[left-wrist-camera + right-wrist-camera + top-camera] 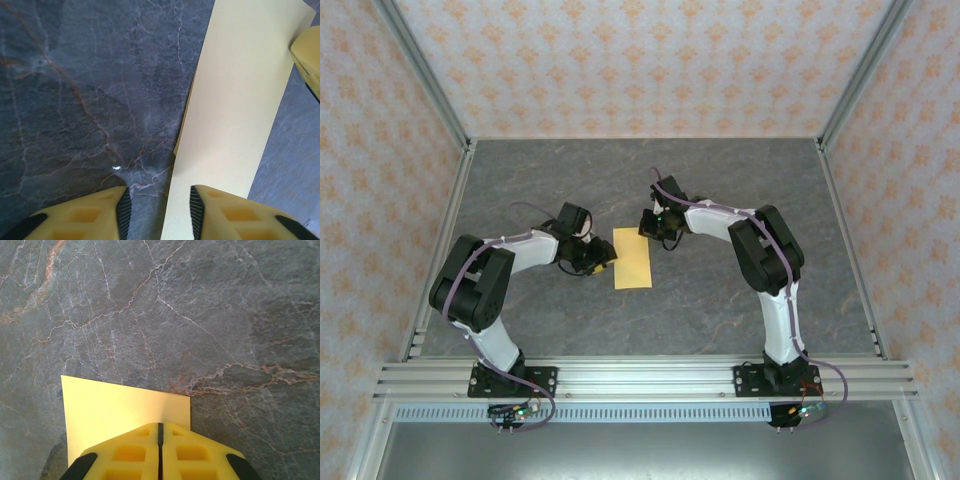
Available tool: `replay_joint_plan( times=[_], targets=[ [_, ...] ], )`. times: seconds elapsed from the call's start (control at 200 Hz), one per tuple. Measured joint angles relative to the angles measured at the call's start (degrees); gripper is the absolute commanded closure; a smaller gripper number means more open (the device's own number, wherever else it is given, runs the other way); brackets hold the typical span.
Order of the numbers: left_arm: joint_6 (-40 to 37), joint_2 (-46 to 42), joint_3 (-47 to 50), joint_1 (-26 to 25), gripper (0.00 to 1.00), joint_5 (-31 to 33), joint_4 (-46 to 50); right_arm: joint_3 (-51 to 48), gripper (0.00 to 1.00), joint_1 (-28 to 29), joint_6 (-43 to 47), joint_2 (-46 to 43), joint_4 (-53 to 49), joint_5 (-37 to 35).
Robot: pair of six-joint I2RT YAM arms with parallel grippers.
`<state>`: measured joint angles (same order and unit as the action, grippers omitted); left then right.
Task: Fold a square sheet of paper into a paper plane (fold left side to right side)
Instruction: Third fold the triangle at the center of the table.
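Top external view: the paper (pixel 632 258) lies folded into a narrow rectangle on the table (pixel 740 190). My left gripper (pixel 603 263) stands open astride its left edge, holding nothing. My right gripper (pixel 658 232) is closed over the far end. I judge the fold made; next, the crease needs firm pressing.

The paper (pixel 633 258) is hemmed in closely on its left by the left gripper (pixel 597 262) and at its far right corner by the right gripper (pixel 663 230). Bare tabletop (pixel 750 180) is left open beyond it and nearer the bases, bounded by patterned walls (pixel 620 60).
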<state>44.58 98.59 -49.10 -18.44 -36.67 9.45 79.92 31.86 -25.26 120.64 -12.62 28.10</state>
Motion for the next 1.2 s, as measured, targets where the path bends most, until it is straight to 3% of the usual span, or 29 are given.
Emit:
replay_joint_plan(
  times=[0.651, 1.011, 1.201],
  targets=[
    [0.2, 1.2, -0.6, -3.7, 0.68, -1.7, -4.6, -0.1, 0.91, 0.0, 0.0, 0.0, 0.2, 0.0],
    [0.0, 1.2, -0.7, -3.7, 0.92, -1.5, -4.6, -0.1, 0.90, 0.0, 0.0, 0.0, 0.2, 0.0],
    [0.0, 1.2, -0.7, -3.7, 1.00, -1.2, -4.5, -0.9, 0.84, 0.0, 0.4, -0.6, 0.9, -0.2]
  ],
)
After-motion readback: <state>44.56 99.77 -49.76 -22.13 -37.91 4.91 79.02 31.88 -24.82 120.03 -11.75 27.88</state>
